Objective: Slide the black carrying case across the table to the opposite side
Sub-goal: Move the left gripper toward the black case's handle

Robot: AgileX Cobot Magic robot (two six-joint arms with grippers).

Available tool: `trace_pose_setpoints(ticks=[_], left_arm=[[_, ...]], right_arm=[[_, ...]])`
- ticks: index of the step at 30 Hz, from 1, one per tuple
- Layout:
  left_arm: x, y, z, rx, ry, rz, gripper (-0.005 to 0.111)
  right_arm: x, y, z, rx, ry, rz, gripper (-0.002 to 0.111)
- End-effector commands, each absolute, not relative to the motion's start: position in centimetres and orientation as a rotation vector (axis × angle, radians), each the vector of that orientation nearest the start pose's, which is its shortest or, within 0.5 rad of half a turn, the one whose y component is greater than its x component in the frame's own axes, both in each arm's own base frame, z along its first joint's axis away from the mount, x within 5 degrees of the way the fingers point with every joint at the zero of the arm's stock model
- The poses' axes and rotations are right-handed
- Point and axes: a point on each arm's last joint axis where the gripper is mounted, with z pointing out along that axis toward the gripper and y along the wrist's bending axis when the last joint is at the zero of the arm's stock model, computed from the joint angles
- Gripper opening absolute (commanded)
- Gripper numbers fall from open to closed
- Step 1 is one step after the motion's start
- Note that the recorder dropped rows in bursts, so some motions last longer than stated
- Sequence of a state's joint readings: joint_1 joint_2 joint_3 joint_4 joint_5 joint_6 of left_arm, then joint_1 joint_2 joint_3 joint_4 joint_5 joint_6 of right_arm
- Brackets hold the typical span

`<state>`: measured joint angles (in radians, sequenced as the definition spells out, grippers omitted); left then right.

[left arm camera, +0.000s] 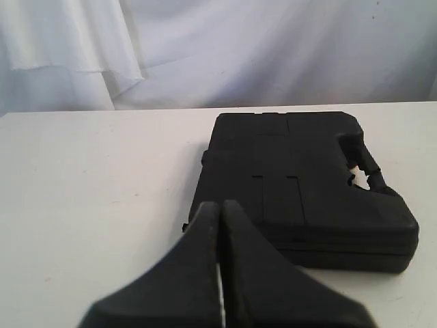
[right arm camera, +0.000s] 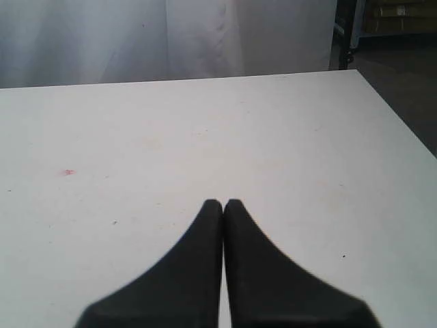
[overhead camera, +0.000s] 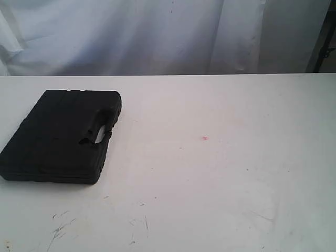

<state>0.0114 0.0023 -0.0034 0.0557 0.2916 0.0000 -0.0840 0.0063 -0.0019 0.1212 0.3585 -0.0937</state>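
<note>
Case [overhead camera: 60,136]: flat on desk [overhead camera: 220,173], left side; slide not begun.
Left claw [left arm camera: 220,212]: closed, empty, near case.
Right claw [right arm camera: 223,205]: closed, empty.

Exterior view high, facing the table [overhead camera: 220,173], wrist views low, left shares the case [overhead camera: 60,136]

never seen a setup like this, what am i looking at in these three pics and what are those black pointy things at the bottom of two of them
This is a robot with two arms. One picture comes from a camera off the arms: it shows a white table with a flat black case on its left side, a small red speck and a pale curtain behind. The other two come from cameras on the wrists. The pointy shapes are the left gripper and right gripper, both shut and holding nothing. The left one is close to the case; the right one is over bare table.
</note>
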Motion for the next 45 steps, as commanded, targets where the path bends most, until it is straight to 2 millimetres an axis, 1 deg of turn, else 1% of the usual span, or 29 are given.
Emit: trace_pose_setpoints(ticks=[1, 9, 11, 12, 13, 14, 15, 17, 25, 27, 29, 32, 34, 35, 36, 38, 39, 42, 45], left_arm=[[5.5, 0.2, 18.7, 0.037, 1.768, 0.072, 0.000], [5.5, 0.2, 18.9, 0.025, 1.754, 0.059, 0.000], [5.6, 0.2, 19.7, 0.028, 1.662, 0.057, 0.000], [5.6, 0.1, 20.6, 0.030, 1.558, 0.054, 0.000], [5.6, 0.1, 21.0, 0.031, 1.515, 0.053, 0.000], [5.5, 0.0, 22.0, 0.033, 1.413, 0.051, 0.000], [5.4, 0.0, 22.5, 0.034, 1.353, 0.050, 0.000], [5.3, 0.0, 23.0, 0.036, 1.291, 0.048, 0.000], [5.2, -0.1, 23.3, 0.040, 1.258, 0.049, 0.000], [5.1, -0.1, 23.7, 0.007, 1.210, 0.000, 0.000], [5.0, 0.0, 24.1, -0.027, 1.199, -0.037, 0.000], [4.6, 0.0, 27.1, -0.037, 1.206, -0.039, 0.000], [4.9, 0.0, 29.3, -0.040, 1.268, -0.037, 0.000], [5.4, 0.1, 30.1, -0.042, 1.312, -0.037, 0.000], [5.9, 0.1, 31.6, -0.047, 1.334, -0.041, 0.000], [7.2, 0.1, 33.2, -0.056, 1.408, -0.046, 0.000], [8.1, 0.1, 34.3, -0.067, 1.447, -0.058, 0.000], [10.6, 0.1, 36.6, -0.084, 1.525, -0.074, 0.000], [13.1, 0.1, 38.0, -0.086, 1.593, -0.073, 0.000]], right_arm=[[5.4, -0.1, 18.2, 0.071, 1.826, -0.015, 0.000], [5.4, -0.1, 18.2, 0.071, 1.826, -0.015, 0.000], [5.4, -0.1, 18.2, 0.071, 1.826, -0.015, 0.000], [5.4, -0.1, 18.2, 0.071, 1.826, -0.015, 0.000], [5.4, -0.1, 18.2, 0.071, 1.826, -0.015, 0.000], [5.4, -0.1, 18.2, 0.071, 1.826, -0.015, 0.000], [5.4, -0.1, 18.2, 0.071, 1.826, -0.015, 0.000], [5.4, -0.1, 18.2, 0.071, 1.826, -0.015, 0.000], [5.4, -0.1, 18.2, 0.071, 1.826, -0.015, 0.000], [5.4, -0.1, 18.2, 0.071, 1.826, -0.015, 0.000], [5.4, -0.1, 18.2, 0.071, 1.826, -0.015, 0.000], [5.4, -0.1, 18.2, 0.071, 1.826, -0.015, 0.000], [5.4, -0.1, 18.2, 0.071, 1.826, -0.015, 0.000], [5.4, -0.1, 18.2, 0.071, 1.826, -0.015, 0.000], [5.4, -0.1, 18.2, 0.071, 1.826, -0.015, 0.000], [5.4, -0.1, 18.2, 0.071, 1.826, -0.015, 0.000], [5.4, -0.1, 18.2, 0.071, 1.826, -0.015, 0.000], [5.4, -0.1, 18.2, 0.071, 1.826, -0.015, 0.000], [5.4, -0.1, 18.2, 0.071, 1.826, -0.015, 0.000]])
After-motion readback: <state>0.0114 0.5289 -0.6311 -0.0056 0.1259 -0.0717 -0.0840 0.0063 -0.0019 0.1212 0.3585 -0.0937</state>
